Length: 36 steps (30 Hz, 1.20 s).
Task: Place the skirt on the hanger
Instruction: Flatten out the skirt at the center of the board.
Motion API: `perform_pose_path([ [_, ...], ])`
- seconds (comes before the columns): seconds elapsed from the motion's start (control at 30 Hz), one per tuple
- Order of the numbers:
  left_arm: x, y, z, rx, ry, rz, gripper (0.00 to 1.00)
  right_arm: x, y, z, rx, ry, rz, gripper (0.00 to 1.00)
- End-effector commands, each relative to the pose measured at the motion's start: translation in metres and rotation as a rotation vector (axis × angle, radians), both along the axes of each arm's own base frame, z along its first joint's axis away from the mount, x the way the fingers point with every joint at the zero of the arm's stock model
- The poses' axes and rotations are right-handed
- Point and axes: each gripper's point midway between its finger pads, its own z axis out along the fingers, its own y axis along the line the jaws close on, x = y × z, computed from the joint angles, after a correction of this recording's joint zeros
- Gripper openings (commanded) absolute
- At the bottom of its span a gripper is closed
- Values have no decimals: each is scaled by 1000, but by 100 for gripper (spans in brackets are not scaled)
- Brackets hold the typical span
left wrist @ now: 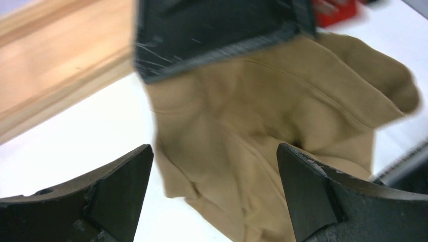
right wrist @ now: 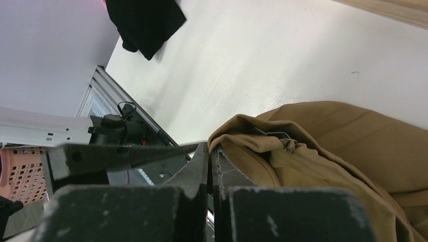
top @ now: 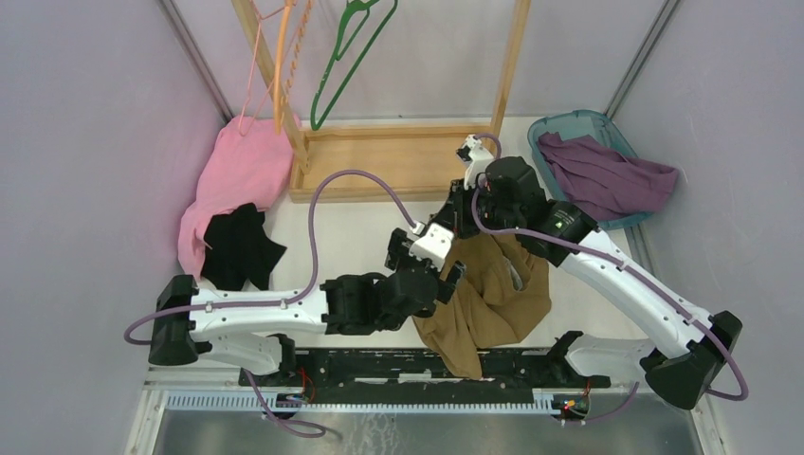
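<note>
The tan skirt (top: 493, 294) hangs bunched between the two arms, its lower part resting on the white table near the front edge. My right gripper (top: 465, 223) is shut on the skirt's waistband edge (right wrist: 252, 128) and holds it up; its closed tips show in the right wrist view (right wrist: 211, 148). My left gripper (top: 453, 275) is open beside the skirt. In the left wrist view (left wrist: 214, 151) the skirt (left wrist: 262, 126) hangs just ahead of the spread jaws, below the right gripper's black finger (left wrist: 217, 30). A green hanger (top: 351, 57) hangs on the wooden rack at the back.
The wooden rack base (top: 379, 161) lies at the back centre, with pink and orange hangers (top: 275, 57) at its left post. A pink cloth (top: 237, 175) and a black cloth (top: 242, 246) lie at the left. A teal basket (top: 569, 120) with a purple cloth (top: 607, 175) stands back right.
</note>
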Motion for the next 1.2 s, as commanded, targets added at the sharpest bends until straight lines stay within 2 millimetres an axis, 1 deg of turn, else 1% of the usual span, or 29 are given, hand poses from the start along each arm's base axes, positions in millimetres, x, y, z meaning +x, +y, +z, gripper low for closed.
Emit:
perform_pose_path([
  [0.0, 30, 46, 36, -30, -153, 302, 99, 4, 12, 47, 93, -109, -8, 1],
  [0.07, 31, 54, 36, -54, -162, 330, 99, -1, 16, 48, 104, -100, 15, 1],
  [0.2, 33, 57, 39, -103, -192, 329, 99, -10, 28, 46, 130, -75, 63, 1],
  [0.23, 33, 59, 37, -103, -200, 332, 100, -12, 30, 46, 128, -73, 71, 1],
  [0.27, 33, 59, 36, -106, -208, 325, 97, -14, 32, 45, 127, -69, 76, 1],
  [0.3, 33, 59, 38, -118, -213, 319, 90, -16, 33, 44, 127, -67, 83, 1],
  [0.33, 32, 57, 39, -126, -216, 305, 71, -17, 34, 44, 127, -66, 87, 1],
  [0.37, 31, 55, 40, -135, -215, 285, 56, -18, 35, 44, 129, -64, 91, 1],
  [0.4, 30, 54, 40, -147, -212, 270, 42, -18, 36, 44, 131, -63, 94, 1],
  [0.47, 26, 49, 40, -177, -201, 220, 26, -17, 39, 44, 136, -61, 102, 1],
  [0.53, 23, 48, 39, -198, -195, 190, 10, -16, 45, 43, 138, -49, 120, 1],
  [0.57, 22, 49, 39, -203, -192, 182, 5, -15, 48, 46, 142, -50, 126, 1],
  [0.6, 21, 52, 39, -210, -192, 181, 4, -13, 51, 45, 139, -48, 131, 1],
  [0.63, 21, 55, 37, -210, -192, 180, 3, -11, 53, 47, 137, -52, 137, 3],
  [0.67, 20, 59, 35, -204, -191, 183, 3, -9, 55, 43, 114, -44, 141, 8],
  [0.73, 21, 69, 29, -197, -185, 199, 3, -4, 58, 41, 90, -51, 151, 5],
  [0.77, 21, 75, 25, -199, -180, 206, 3, -2, 60, 38, 76, -48, 152, 11],
  [0.83, 21, 86, 19, -211, -168, 222, 3, 3, 61, 31, 35, -45, 161, 42],
  [0.87, 21, 91, 16, -215, -160, 231, 3, 7, 58, 27, 6, -41, 152, 52],
  [0.93, 21, 101, 8, -207, -146, 251, 3, 14, 47, 21, -41, -53, 122, 61],
  [0.97, 21, 106, 5, -202, -140, 260, 3, 17, 39, 18, -59, -58, 100, 62],
  [1.03, 19, 112, -2, -193, -127, 270, 3, 18, 23, 10, -91, -61, 67, 62],
  [1.1, 18, 115, -7, -196, -114, 270, 3, 12, 4, -4, -149, -54, 41, 61],
  [1.17, 16, 114, -9, -199, -106, 258, 3, 2, -16, -25, -214, -33, 17, 58],
])
